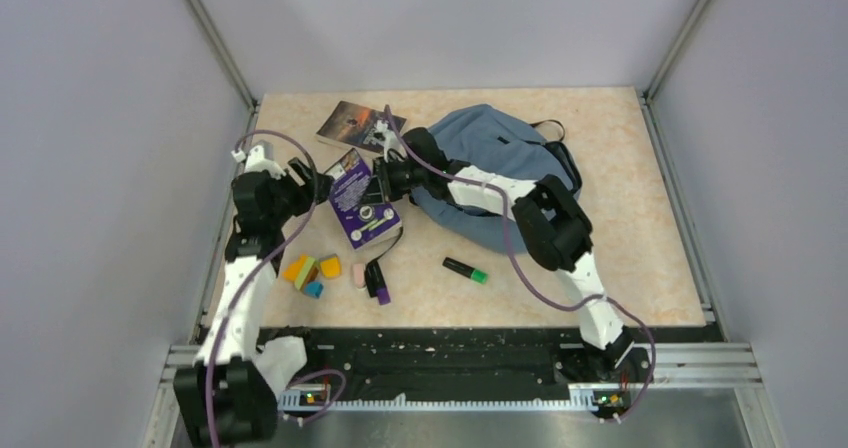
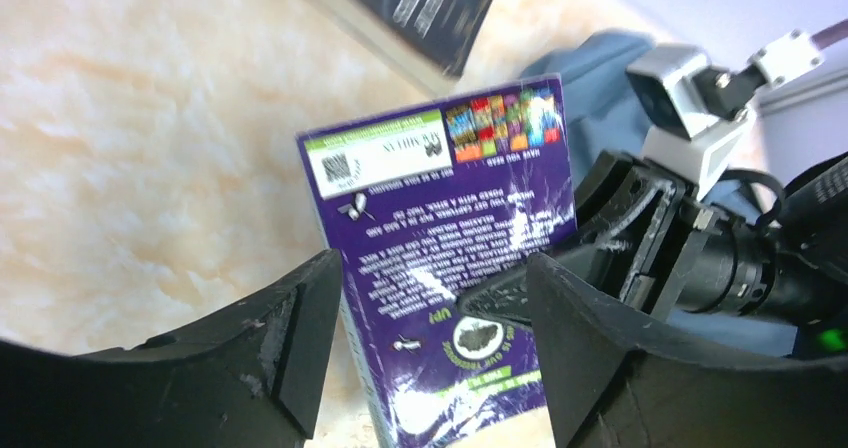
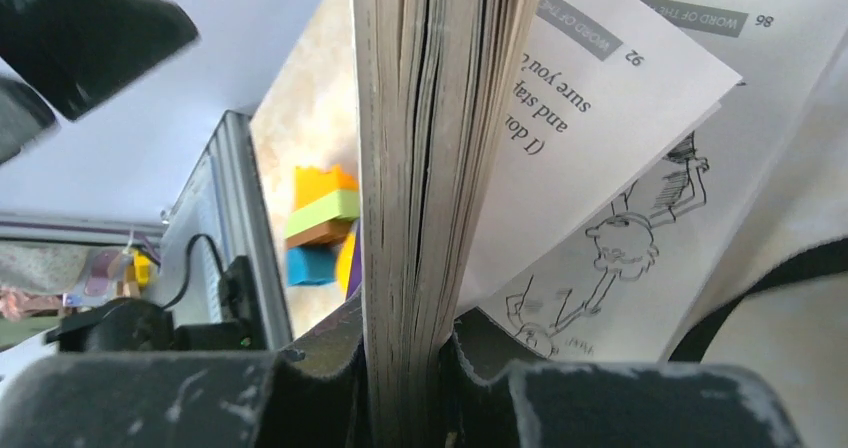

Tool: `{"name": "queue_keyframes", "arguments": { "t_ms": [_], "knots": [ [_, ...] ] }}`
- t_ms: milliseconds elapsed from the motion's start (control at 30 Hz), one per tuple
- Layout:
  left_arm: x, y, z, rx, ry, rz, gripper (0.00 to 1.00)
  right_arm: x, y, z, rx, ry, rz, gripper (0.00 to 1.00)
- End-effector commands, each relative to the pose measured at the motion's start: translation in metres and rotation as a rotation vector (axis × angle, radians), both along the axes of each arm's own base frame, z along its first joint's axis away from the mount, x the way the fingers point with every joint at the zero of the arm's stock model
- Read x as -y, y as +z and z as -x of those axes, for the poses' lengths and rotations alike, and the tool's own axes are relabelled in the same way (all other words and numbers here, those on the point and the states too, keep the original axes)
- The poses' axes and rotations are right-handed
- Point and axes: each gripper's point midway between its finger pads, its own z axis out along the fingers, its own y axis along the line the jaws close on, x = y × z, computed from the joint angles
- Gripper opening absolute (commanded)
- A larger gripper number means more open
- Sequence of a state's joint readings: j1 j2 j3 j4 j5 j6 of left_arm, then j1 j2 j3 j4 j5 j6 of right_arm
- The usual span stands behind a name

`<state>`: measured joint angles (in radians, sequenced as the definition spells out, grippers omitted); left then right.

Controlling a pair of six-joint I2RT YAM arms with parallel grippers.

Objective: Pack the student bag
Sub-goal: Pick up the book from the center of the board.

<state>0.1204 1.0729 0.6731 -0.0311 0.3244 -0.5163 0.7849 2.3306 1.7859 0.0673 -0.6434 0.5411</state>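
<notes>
Student bag (image 1: 500,143): lies flat at the far middle of the counter (image 1: 620,258), partly under the right arm and just beyond the right fingers (image 3: 300,378).
Right fingers: clenched on the page block of the purple book (image 1: 360,203), holding it tilted left of the bag; loose pages fan out beside the grip.
Left fingers (image 2: 300,338): released, spread to either side of the book's back cover; contact cannot be told.
Also on the counter: dark-covered book (image 1: 360,125) by the bag's left edge, green highlighter (image 1: 466,270), toy blocks (image 1: 310,268).
</notes>
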Motion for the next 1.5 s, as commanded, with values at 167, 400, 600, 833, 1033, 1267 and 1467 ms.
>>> {"name": "queue_keyframes", "arguments": {
  "t_ms": [167, 400, 600, 833, 1033, 1267, 1467],
  "knots": [
    [0.017, 0.09, 0.064, 0.277, -0.067, -0.033, 0.83, 0.045, 0.199, 0.042, 0.373, -0.014, -0.352, 0.0],
    [0.079, 0.163, 0.11, 0.499, -0.404, 0.171, 0.87, 0.078, 0.236, 0.086, 0.452, 0.036, -0.439, 0.0],
    [0.086, 0.182, 0.126, 0.566, -0.453, 0.189, 0.88, 0.101, 0.255, 0.114, 0.516, 0.072, -0.508, 0.0],
    [0.091, 0.173, 0.123, 0.535, -0.491, 0.227, 0.88, 0.11, 0.276, 0.144, 0.551, 0.164, -0.592, 0.0],
    [0.097, 0.175, 0.125, 0.536, -0.529, 0.244, 0.89, 0.113, 0.287, 0.159, 0.552, 0.215, -0.66, 0.0],
    [0.114, 0.183, 0.139, 0.562, -0.665, 0.288, 0.84, 0.102, 0.281, 0.161, 0.536, 0.24, -0.632, 0.0],
    [0.125, 0.19, 0.139, 0.585, -0.68, 0.304, 0.54, 0.089, 0.269, 0.165, 0.532, 0.278, -0.579, 0.0]
  ]
}}
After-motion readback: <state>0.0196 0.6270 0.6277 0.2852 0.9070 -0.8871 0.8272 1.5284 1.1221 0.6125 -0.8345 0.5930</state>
